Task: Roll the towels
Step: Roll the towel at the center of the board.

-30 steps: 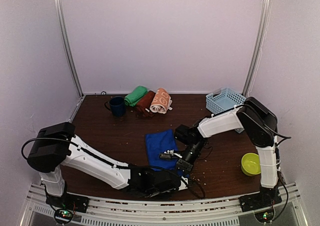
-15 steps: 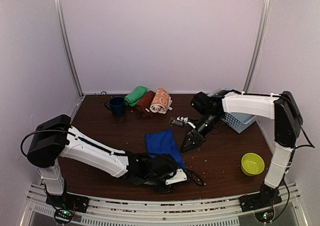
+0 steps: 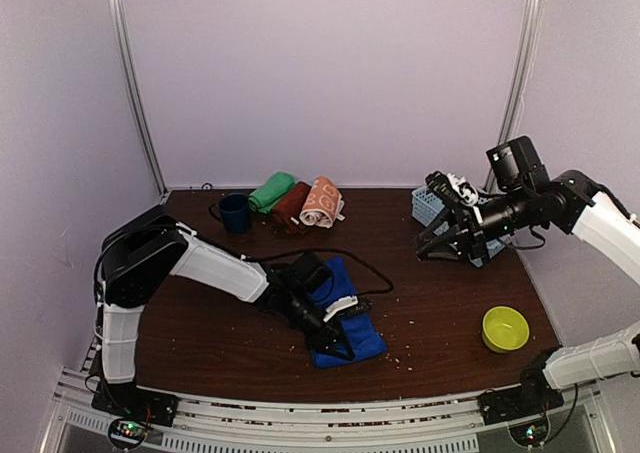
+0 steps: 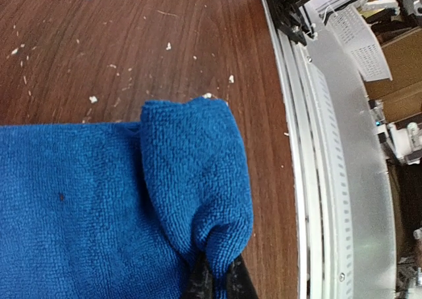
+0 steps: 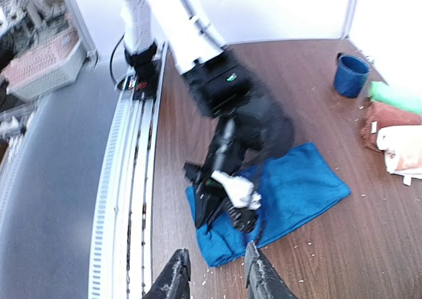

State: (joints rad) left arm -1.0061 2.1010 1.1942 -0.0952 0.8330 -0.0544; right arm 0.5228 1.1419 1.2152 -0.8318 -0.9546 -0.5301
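I am looking into pale lilac walls (image 3: 320, 73) enclosing a dark wooden bench (image 3: 440, 303), which is carrying scattered crumbs (image 4: 92, 99). The blue towel (image 3: 367, 340) is lying near the front edge, and the left gripper (image 4: 214, 280) is pinching its folded-over corner tight. The right gripper (image 5: 216, 276) is hanging over the pale basket (image 3: 440, 201) at the back right corner, fingers parted and grasping nothing. Green (image 3: 271, 191), maroon (image 3: 289, 208) and orange (image 3: 322, 202) towels are sitting rolled along the back edge beside a navy mug (image 3: 235, 213). A yellow-green bowl (image 3: 503, 328) is resting near the front right corner.
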